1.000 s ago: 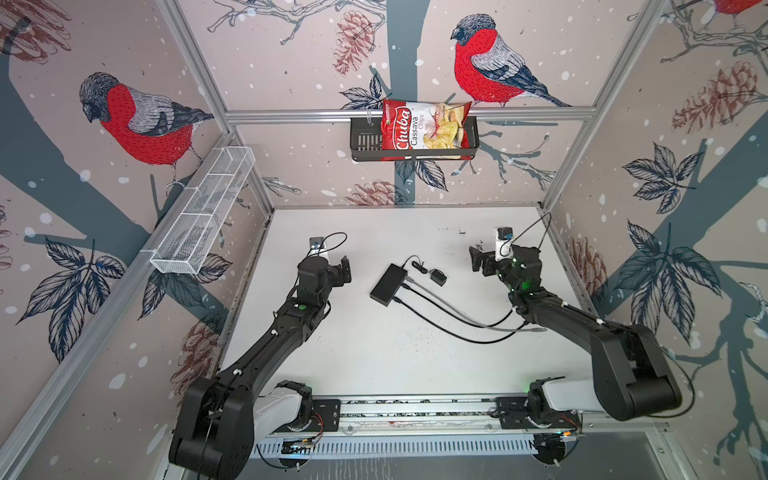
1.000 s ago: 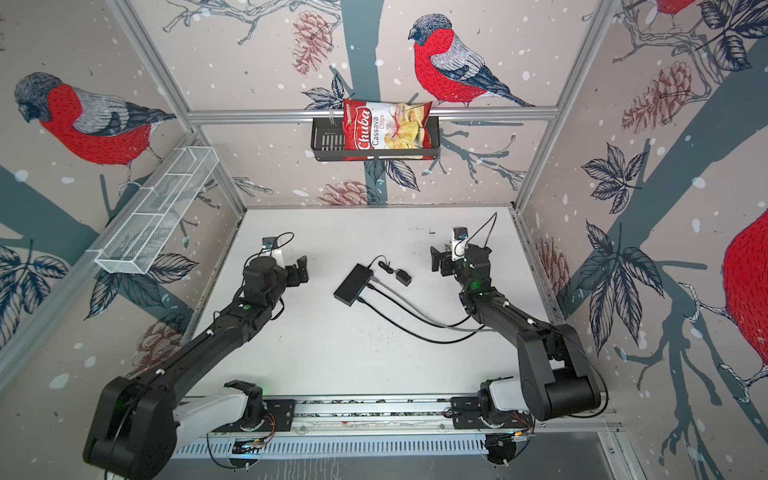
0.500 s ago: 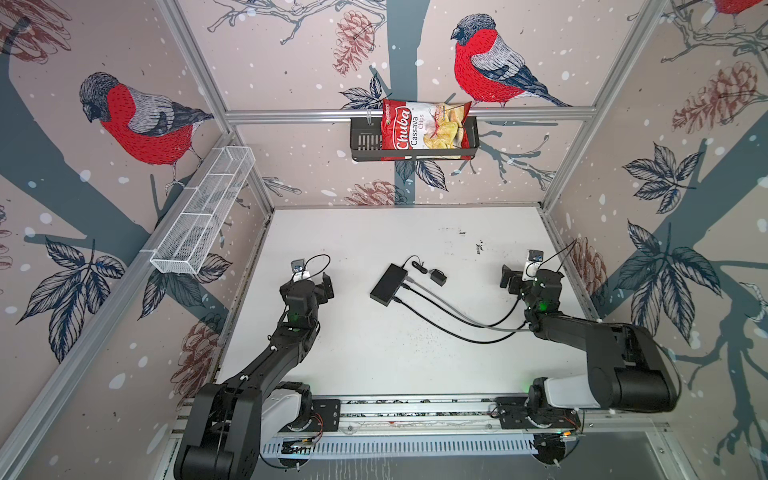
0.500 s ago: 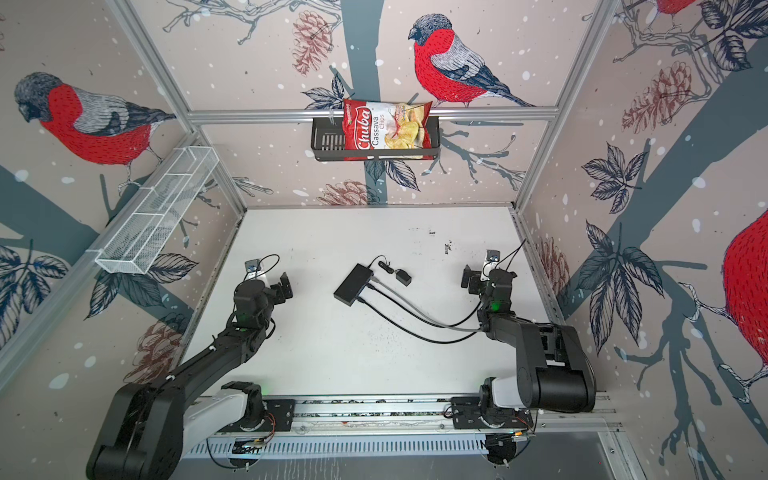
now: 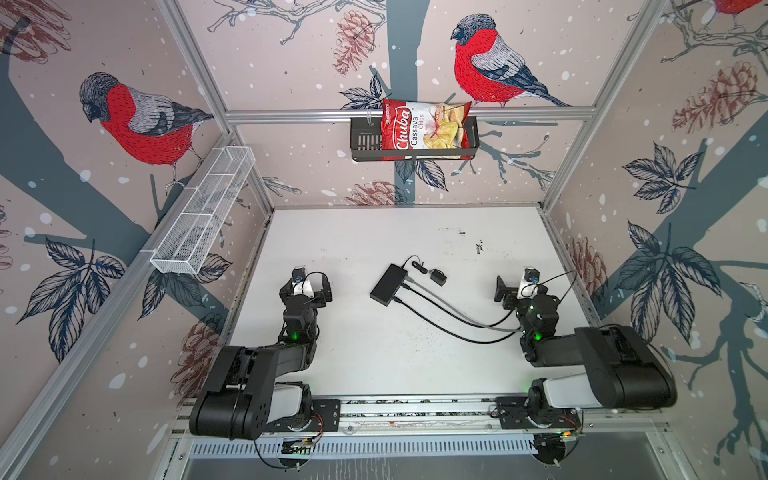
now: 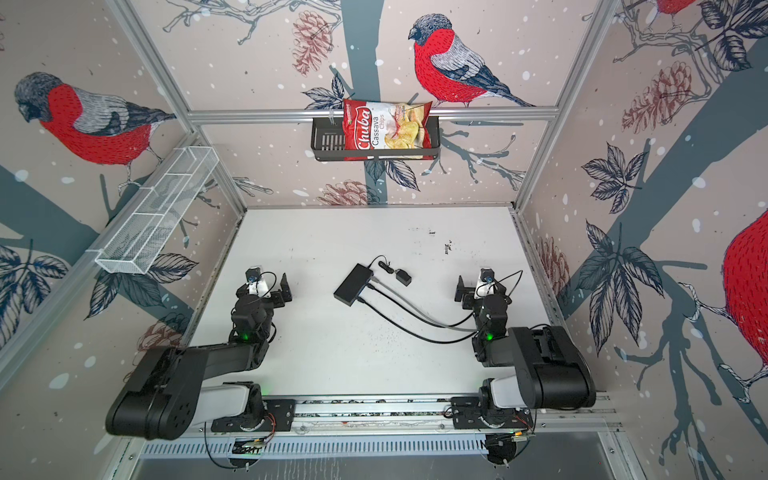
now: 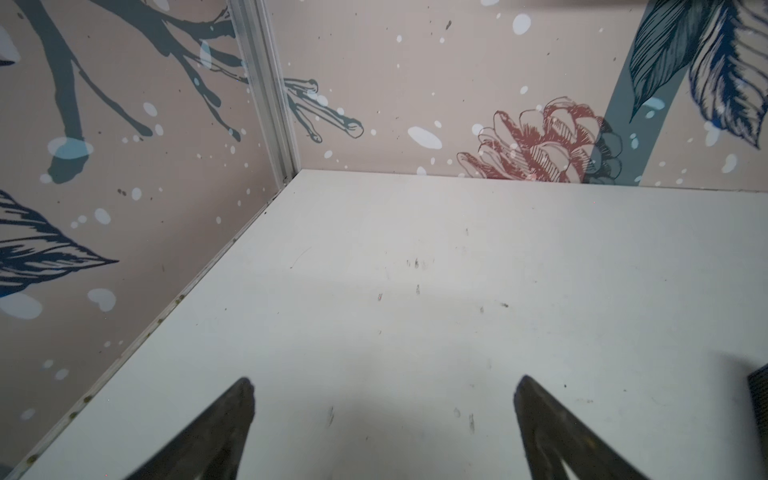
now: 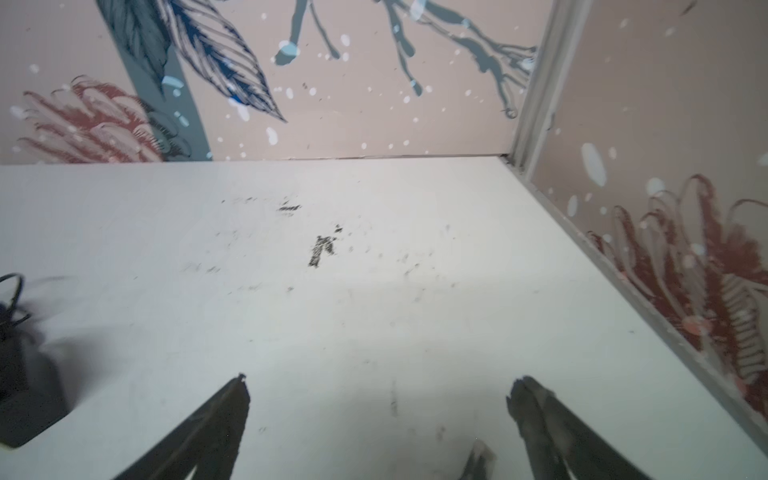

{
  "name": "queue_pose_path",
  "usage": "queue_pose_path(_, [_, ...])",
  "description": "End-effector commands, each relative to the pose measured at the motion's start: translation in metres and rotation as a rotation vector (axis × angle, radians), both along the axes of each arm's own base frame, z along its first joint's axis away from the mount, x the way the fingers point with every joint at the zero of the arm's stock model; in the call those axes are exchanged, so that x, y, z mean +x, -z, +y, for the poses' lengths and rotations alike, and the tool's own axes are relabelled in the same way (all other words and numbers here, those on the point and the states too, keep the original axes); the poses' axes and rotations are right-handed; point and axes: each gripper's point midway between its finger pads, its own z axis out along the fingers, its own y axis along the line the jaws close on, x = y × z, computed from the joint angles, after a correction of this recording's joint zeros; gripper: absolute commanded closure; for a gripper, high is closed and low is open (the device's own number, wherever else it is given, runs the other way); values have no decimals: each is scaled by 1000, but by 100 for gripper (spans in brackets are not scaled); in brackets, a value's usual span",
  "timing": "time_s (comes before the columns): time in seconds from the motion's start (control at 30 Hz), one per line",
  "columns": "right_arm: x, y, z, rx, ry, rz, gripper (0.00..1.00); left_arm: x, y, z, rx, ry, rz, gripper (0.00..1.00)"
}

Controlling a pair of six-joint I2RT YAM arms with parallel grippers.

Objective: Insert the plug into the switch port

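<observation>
Cable plugs point(image 5: 397, 299) at the switch point(image 5: 388, 284) look light, stiff and small; I'd pinch the moulded body. Left tool point(image 7: 384, 384) and right tool point(image 8: 378, 384) gape wide, empty.

We cannot resolve the switch port on the black box point(image 5: 388, 284) (too small in both top views); the right wrist view crops the blurred power adapter point(image 8: 25, 395).

Matte-black switch box point(image 5: 389, 284), scuffed white table point(image 5: 374, 357), red chips bag point(image 5: 422, 129), bird-patterned pink walls point(image 5: 291, 75).
</observation>
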Motion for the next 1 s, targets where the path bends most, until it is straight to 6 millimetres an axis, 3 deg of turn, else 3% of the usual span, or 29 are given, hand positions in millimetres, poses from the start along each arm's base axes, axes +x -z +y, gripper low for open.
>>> queue_pose_path(0.0, [9,-34,-11,16,74,-157,0,10,-24,-2,3,38,-124,4])
queue_pose_path(0.07, [19,-23,-14,23,94,-78,1,15,-10,1,-13,40,-102,4])
queue_pose_path(0.1, [24,-21,-14,32,82,-50,1,15,-15,0,-3,48,-142,4])
queue_pose_path(0.23, [34,-15,-28,89,126,-12,1,27,-4,6,-31,22,-62,4])
queue_pose_path(0.97, [33,-17,-29,87,130,-24,1,30,-4,5,-18,26,-58,2])
